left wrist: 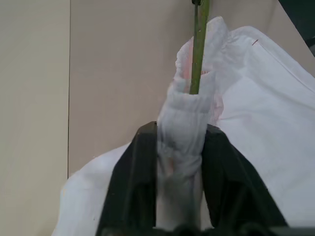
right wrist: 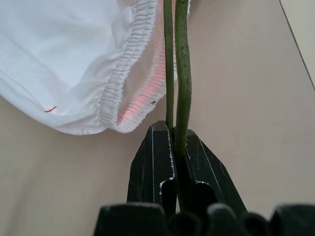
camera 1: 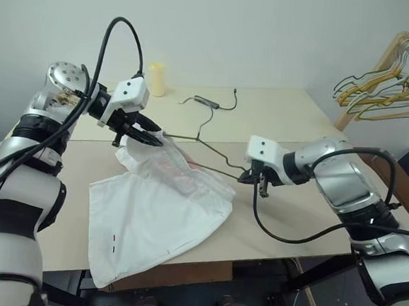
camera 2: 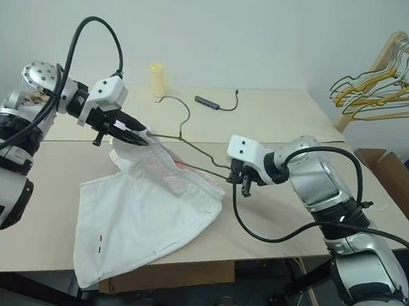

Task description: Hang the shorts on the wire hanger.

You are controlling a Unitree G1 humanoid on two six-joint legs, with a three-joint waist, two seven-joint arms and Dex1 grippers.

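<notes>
Shorts (camera 1: 161, 210) mostly flat on table (camera 1: 299, 118), waistband partly threaded over wire hanger (camera 1: 208, 153); left gripper (camera 1: 141, 132) clenched on waistband, right gripper (camera 1: 253, 178) clamped on hanger's end; remaining, by my judgement: pull waistband further along, lift.

Soft white cloth shorts (camera 1: 158, 213); thin, matt metal wire hanger (camera 1: 212, 151).

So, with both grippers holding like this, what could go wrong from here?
1. The left gripper pinches only a bunched bit of the shorts waistband; it may slip out when pulled.
2. The right gripper clamps only the thin end corner of the wire hanger, so the hanger may twist or bend.
3. Most of the shorts lie on the table; their drag may pull the waistband back off the wire.
</notes>
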